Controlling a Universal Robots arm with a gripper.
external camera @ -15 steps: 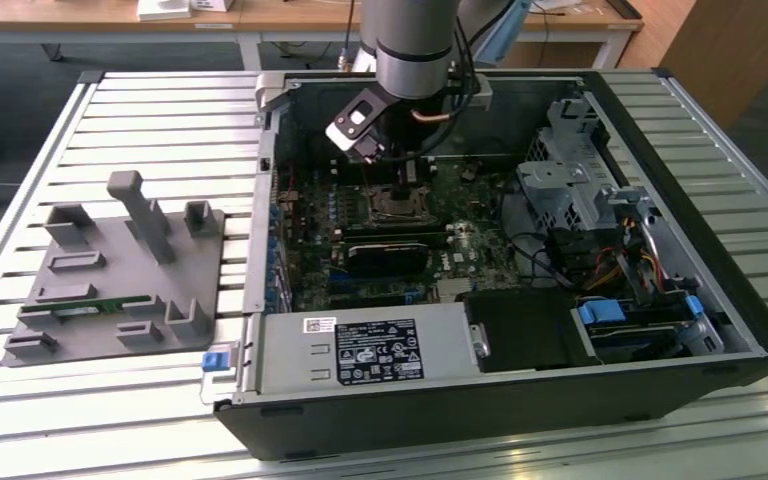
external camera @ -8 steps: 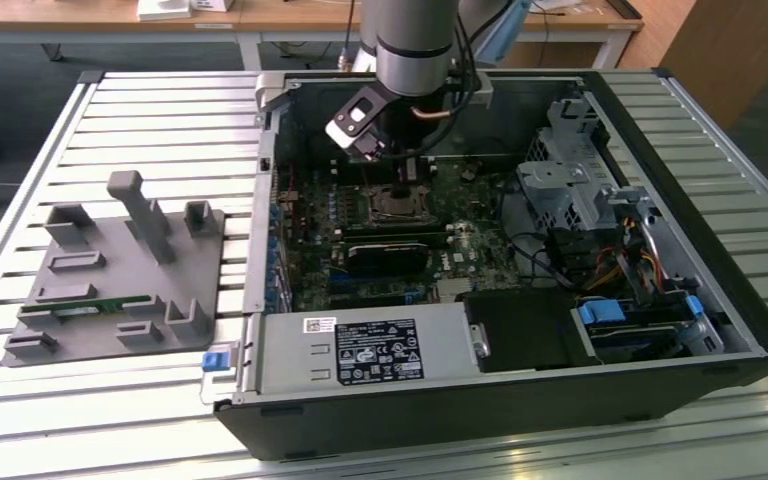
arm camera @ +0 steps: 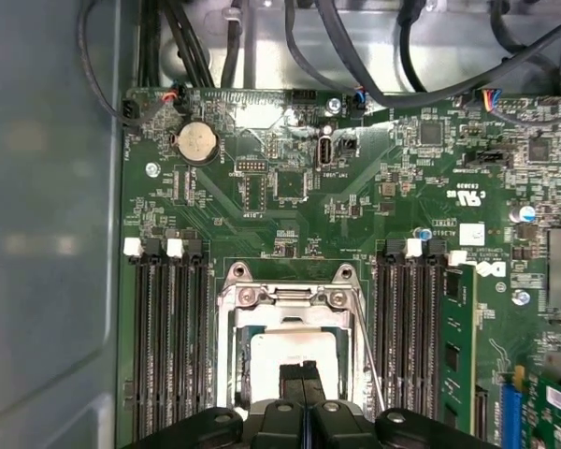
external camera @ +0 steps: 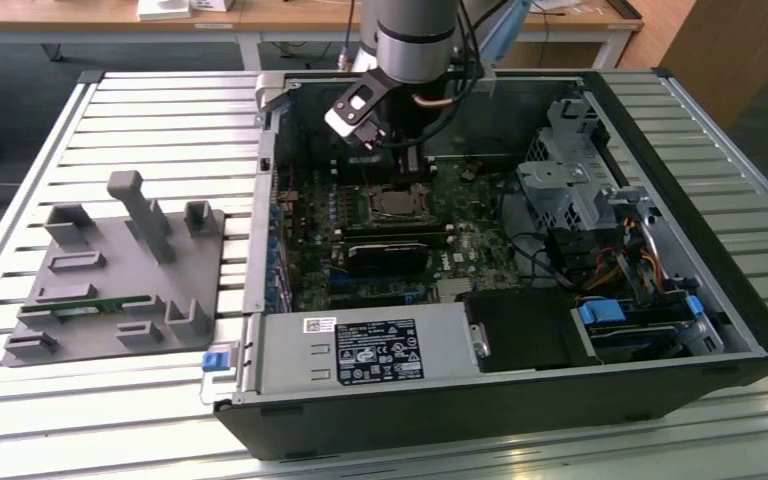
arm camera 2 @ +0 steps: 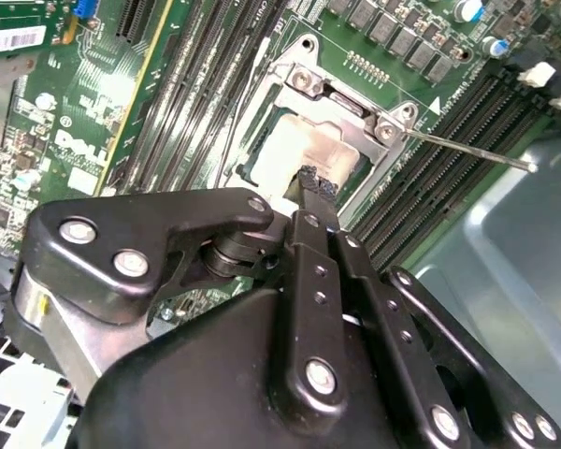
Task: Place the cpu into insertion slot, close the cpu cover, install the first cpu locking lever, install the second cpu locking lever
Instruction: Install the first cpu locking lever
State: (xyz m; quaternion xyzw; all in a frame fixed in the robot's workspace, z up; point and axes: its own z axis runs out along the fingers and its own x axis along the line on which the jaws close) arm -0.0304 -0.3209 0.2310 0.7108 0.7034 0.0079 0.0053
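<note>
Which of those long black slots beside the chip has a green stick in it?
The green memory stick sits in the outermost slot of the bank away from the grey case wall; the other slots look empty.

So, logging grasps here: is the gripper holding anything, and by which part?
Nothing held: the black gripper has its fingers shut together, tips over the silvery-grey square cpu.

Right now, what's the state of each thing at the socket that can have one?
Silvery-grey square cpu: seated, top exposed.
Thin silvery metal cpu cover: down around the chip.
Thin metal rod locking lever: sticking out at an angle, looks unlatched.
Black gripper: shut, tips over the chip.
Black computer case: side open.
</note>
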